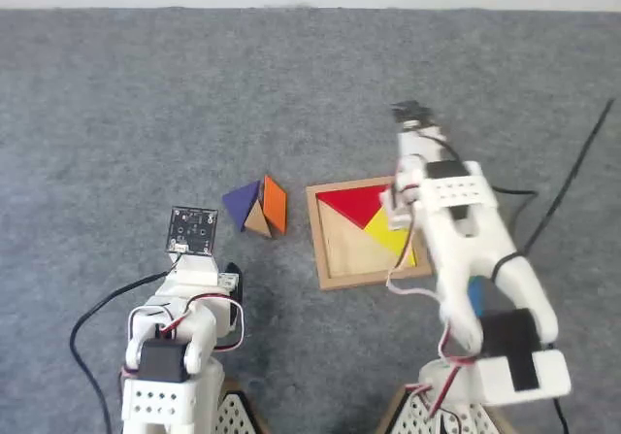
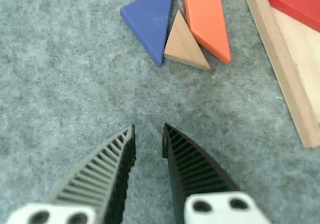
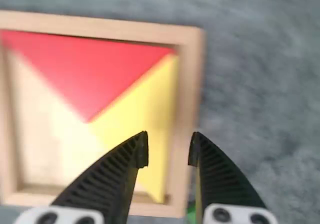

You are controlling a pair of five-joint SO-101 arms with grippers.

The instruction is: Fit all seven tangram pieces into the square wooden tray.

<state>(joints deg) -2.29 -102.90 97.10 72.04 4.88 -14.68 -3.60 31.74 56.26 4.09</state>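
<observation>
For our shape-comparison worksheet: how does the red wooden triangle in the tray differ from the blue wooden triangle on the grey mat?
The red wooden triangle lies inside the square wooden tray, the blue wooden triangle outside it on the grey mat. The red one looks larger than the blue one. Both are triangles lying flat.

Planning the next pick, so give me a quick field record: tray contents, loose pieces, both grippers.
in tray: wooden tray holds red triangle and yellow triangle
loose on mat: blue triangle, tan triangle, orange parallelogram, clustered together, apart from the tray
left gripper: open, empty, over mat near the cluster
right gripper: open, empty, above the tray
</observation>
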